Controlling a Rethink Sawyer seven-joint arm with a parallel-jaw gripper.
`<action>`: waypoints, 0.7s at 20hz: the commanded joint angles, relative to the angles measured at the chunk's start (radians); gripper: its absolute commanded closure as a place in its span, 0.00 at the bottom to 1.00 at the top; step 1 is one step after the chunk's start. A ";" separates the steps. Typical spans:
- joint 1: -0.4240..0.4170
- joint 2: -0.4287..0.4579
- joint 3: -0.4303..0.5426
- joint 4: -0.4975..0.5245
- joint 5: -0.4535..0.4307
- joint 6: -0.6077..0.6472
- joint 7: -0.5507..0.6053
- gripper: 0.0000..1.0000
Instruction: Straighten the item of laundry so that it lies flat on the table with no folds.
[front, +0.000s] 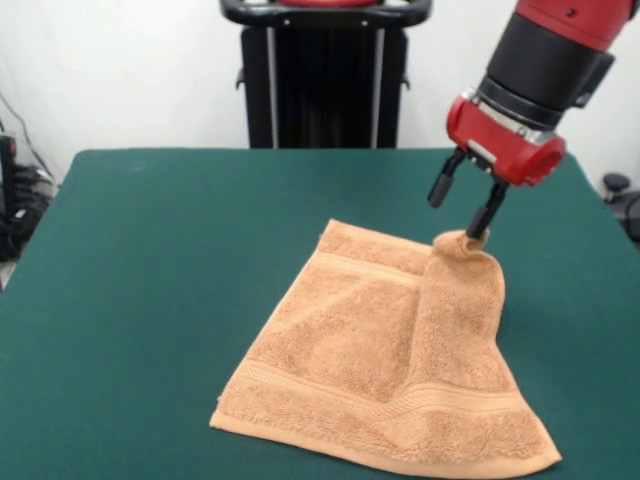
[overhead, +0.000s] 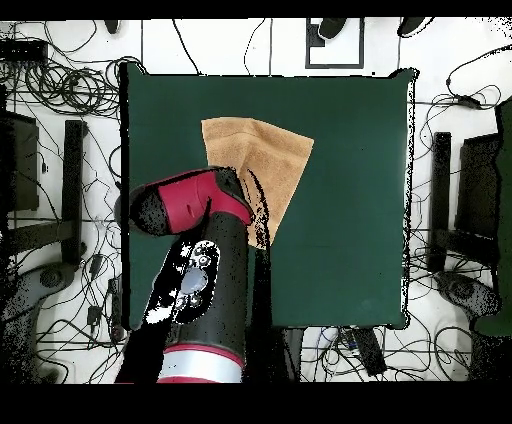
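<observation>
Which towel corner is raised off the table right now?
The corner at the gripper; the towel peaks there, while its other visible corners lie flat on the table.

Robot lab — floor cables (overhead: 60, 85) tangled around table (overhead: 350, 260).

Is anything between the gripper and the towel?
No. In the front view the gripper has one fingertip right at a raised, folded-over flap of the towel; nothing else intervenes. The overhead view hides this under the arm.
</observation>
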 joint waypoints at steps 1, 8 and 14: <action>-0.030 0.043 0.130 0.121 -0.058 -0.010 -0.180 0.00; -0.038 0.047 0.143 0.126 -0.079 -0.012 -0.174 0.00; -0.026 0.047 0.145 0.125 -0.085 -0.031 -0.150 0.00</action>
